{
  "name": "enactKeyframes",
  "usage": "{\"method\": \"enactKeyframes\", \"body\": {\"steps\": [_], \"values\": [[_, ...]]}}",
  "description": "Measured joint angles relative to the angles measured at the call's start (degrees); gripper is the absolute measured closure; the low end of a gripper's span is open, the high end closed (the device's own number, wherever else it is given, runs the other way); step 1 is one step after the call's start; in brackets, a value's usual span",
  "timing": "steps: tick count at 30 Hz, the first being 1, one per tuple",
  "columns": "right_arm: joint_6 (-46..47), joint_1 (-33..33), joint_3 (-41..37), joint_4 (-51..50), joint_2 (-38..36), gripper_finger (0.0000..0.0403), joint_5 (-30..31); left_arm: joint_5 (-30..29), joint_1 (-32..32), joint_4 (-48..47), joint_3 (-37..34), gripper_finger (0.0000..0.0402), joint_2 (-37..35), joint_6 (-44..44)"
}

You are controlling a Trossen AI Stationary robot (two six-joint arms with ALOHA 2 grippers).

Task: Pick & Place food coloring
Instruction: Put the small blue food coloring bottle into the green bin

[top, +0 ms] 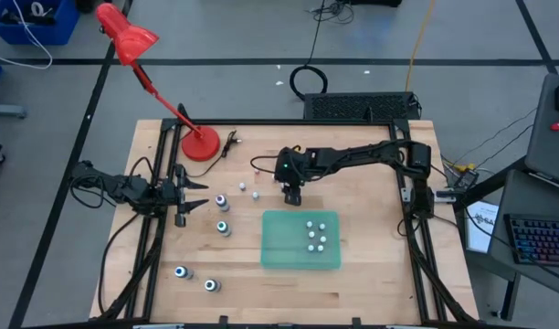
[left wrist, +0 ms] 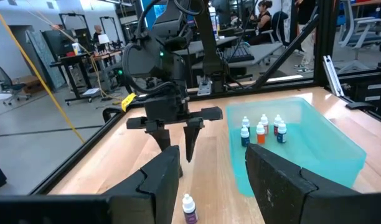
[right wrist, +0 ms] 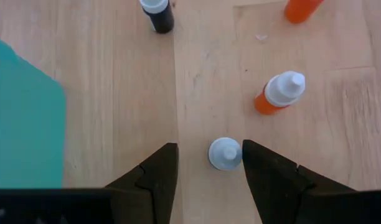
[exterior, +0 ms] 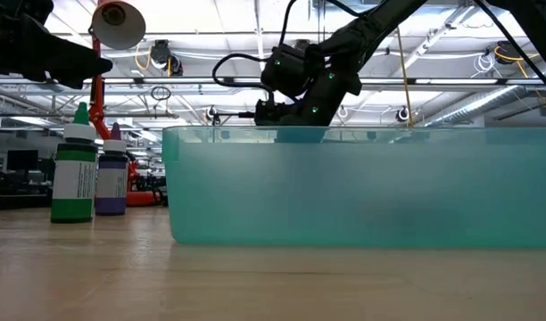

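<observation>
My right gripper (top: 291,195) (right wrist: 206,171) hangs over the table's middle, just beyond the teal bin (top: 300,251), pointing steeply down, open. A small food coloring bottle with a white cap (right wrist: 225,154) stands upright on the wood between its fingers, close to one of them. Several more bottles (top: 318,235) stand inside the bin. Others stand loose on the table: an orange one (right wrist: 279,92), a dark one (right wrist: 158,14), and some near the left arm (top: 223,227). My left gripper (top: 186,196) (left wrist: 212,180) waits at the left edge, level and open. My right gripper has one finger (right wrist: 256,165) right beside the white cap's edge (right wrist: 239,155), the other finger well clear of it. I cannot tell whether that finger touches the cap. The bottle stands upright on the table.
A red desk lamp stands at the far left with its base (top: 200,144) on the table. A purple bottle (left wrist: 188,208) stands below my left gripper. Green (exterior: 75,169) and purple (exterior: 112,178) bottles stand left of the bin. Dark frame rails (top: 156,183) run along both sides.
</observation>
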Motion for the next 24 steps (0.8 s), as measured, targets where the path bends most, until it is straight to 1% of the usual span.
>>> {"method": "enactKeyframes", "body": {"steps": [4, 8, 11, 15, 21, 24], "values": [[-0.03, 0.10, -0.01, -0.03, 0.00, 0.0257, 0.11, 0.00, 0.01, 0.00, 0.00, 0.0215, 0.00, 0.01], [-0.52, 0.10, 0.00, 0.28, 0.00, 0.0284, 0.23, 0.00, 0.02, 0.00, 0.00, 0.0215, 0.00, 0.00], [-0.89, 0.07, -0.01, 0.85, 0.00, 0.0316, 0.29, 0.00, 0.02, 0.00, 0.00, 0.0215, 0.00, 0.00], [-3.67, 0.04, 0.00, 1.67, 0.00, 0.0371, 0.51, 0.00, 0.01, 0.00, 0.00, 0.0215, 0.00, 0.01], [-3.54, 0.39, -0.02, 0.53, -1.13, 0.0373, 0.92, 0.00, 0.00, 0.00, 0.00, 0.0215, 0.00, 0.00], [-3.83, 2.12, -0.02, -1.51, -4.28, 0.0373, 4.27, 0.00, 0.00, 0.02, 0.00, 0.0215, 0.00, 0.00]]}}
